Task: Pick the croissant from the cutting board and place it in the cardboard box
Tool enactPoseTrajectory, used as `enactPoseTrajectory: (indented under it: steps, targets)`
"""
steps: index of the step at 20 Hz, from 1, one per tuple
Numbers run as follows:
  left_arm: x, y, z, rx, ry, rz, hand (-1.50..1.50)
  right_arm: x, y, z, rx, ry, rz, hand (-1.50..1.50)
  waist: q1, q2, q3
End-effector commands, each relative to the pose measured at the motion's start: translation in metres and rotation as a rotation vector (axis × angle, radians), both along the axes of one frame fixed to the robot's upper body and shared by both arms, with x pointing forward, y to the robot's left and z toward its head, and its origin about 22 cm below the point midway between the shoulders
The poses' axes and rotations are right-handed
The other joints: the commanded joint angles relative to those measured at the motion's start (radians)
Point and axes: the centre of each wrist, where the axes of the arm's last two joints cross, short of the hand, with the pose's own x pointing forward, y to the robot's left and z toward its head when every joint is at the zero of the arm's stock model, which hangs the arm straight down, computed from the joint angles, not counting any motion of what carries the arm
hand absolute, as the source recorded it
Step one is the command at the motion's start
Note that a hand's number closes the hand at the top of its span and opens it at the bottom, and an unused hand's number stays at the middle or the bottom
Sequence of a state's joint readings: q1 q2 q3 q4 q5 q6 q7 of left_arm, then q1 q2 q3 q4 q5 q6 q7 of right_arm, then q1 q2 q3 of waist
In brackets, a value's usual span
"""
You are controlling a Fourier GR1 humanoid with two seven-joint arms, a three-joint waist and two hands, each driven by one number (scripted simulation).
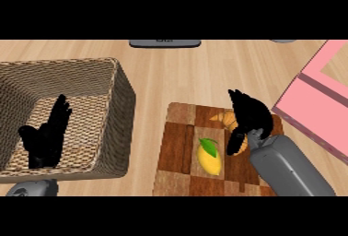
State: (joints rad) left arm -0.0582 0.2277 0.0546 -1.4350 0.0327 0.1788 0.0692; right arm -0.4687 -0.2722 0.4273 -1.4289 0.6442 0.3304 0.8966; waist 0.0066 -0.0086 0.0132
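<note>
Now the right hand [250,117] lies over the croissant [225,119] on the board [178,152]; I cannot tell whether it grips it. A lemon [210,159] sits just beside, so a shallow hold may nudge it, or the croissant may slip before the pink box [319,115].
</note>
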Motion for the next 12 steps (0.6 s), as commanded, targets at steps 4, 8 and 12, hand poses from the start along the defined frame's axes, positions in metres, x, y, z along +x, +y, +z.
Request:
enactPoseTrajectory:
  steps: [4, 8, 12]
  targets:
    - [0.011, -0.021, -0.024, -0.033, 0.055, 0.014, 0.0, -0.006, 0.0, -0.029, 0.012, 0.016, -0.004, -1.5, -0.011, 0.011, -0.013]
    - [0.002, -0.023, -0.023, -0.04, 0.043, 0.01, 0.0, -0.009, 0.018, -0.031, 0.039, -0.097, 0.108, 1.5, -0.004, 0.011, -0.013]
    - [0.006, -0.038, -0.017, -0.028, 0.037, 0.006, 0.0, -0.002, 0.009, -0.044, -0.021, -0.146, 0.113, 1.5, -0.002, 0.012, -0.013]
